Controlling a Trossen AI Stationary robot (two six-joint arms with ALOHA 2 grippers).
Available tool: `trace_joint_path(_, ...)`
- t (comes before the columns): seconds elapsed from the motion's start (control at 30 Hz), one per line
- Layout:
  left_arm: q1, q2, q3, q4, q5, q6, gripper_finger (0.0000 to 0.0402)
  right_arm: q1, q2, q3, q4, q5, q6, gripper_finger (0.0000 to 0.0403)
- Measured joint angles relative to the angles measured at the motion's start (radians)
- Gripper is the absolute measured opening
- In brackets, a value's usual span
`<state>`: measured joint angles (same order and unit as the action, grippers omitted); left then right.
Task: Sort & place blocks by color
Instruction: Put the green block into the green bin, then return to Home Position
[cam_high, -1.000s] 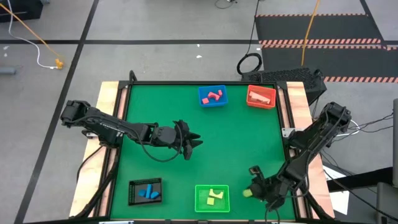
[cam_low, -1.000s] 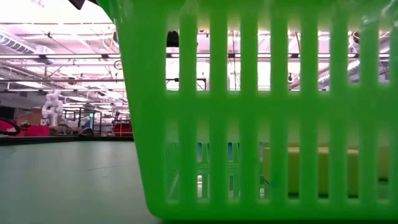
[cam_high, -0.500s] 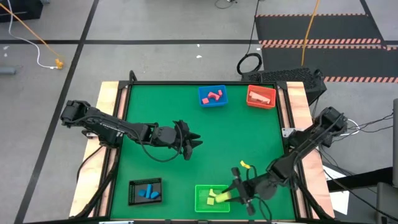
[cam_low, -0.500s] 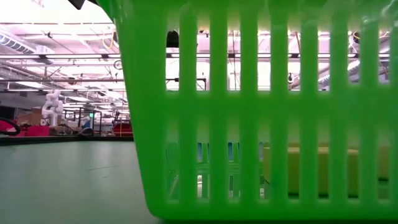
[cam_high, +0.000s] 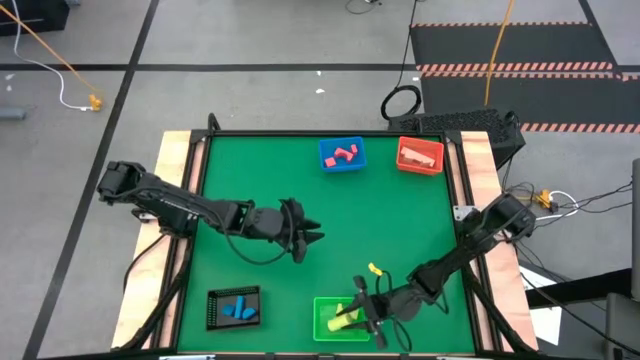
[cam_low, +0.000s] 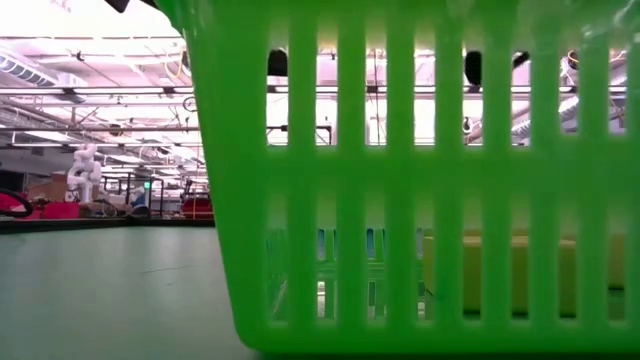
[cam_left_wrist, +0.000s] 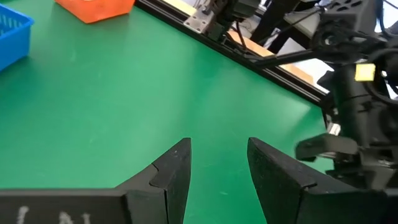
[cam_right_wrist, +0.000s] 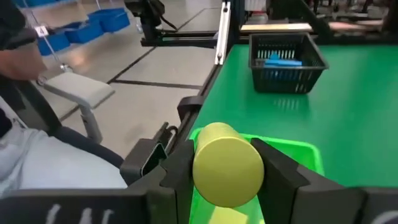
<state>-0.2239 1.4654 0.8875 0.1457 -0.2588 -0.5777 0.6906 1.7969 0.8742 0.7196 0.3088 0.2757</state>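
Observation:
My right gripper (cam_high: 347, 316) hovers over the green tray (cam_high: 322, 332) at the near edge, shut on a yellow cylinder (cam_right_wrist: 227, 163). Yellow pieces (cam_high: 343, 310) lie in that tray, and one yellow block (cam_low: 520, 270) shows through its slotted wall (cam_low: 400, 200) in the low view. Blue blocks (cam_high: 237, 308) sit in the black tray (cam_high: 214, 320); red pieces (cam_high: 345, 154) lie in the blue tray (cam_high: 327, 163); a tan piece (cam_high: 420, 155) is in the orange tray (cam_high: 403, 163). My left gripper (cam_high: 308, 233) is open above the table's middle (cam_left_wrist: 217, 165). My right gripper pinches the yellow cylinder by its curved side (cam_right_wrist: 205, 155) between the two fingers (cam_right_wrist: 178, 167). The fingers reach roughly level from the table's right, and the cylinder lies along them with a flat end toward the wrist camera. It is lifted clear above the green tray (cam_right_wrist: 298, 152).
The blue and orange trays stand side by side at the far edge, and the black tray (cam_right_wrist: 287, 59) is at the near left. Bare green mat (cam_high: 380, 220) lies between them. Wooden rails and a black frame (cam_high: 465, 190) border the table.
My right gripper has travelled from the near right corner toward the table's left along the near edge, carrying the yellow cylinder, and now hangs over the green tray. A dark part of it has come into the low view behind the tray wall. My left arm has kept still.

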Motion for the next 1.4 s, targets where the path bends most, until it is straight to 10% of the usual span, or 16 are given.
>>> trace_joint_path(0.77, -0.065, 0.000, 0.000, 0.000, 0.000, 0.020, 0.0159, -0.045, -0.024, 0.000, -0.029, -0.025, 0.121, 0.0250)
trace_joint_path(1.03, -0.065, -0.028, -0.001, -0.077, 0.000, 0.340, 0.0159, -0.071, -0.193, 0.000, -0.376, -0.023, -0.102, 0.0256)
trace_joint_path(1.4, -0.031, -0.311, 0.000, -0.376, 0.060, 0.238, 0.0159, -0.103, -0.408, -0.017, -0.628, 0.165, -0.056, 0.0252)
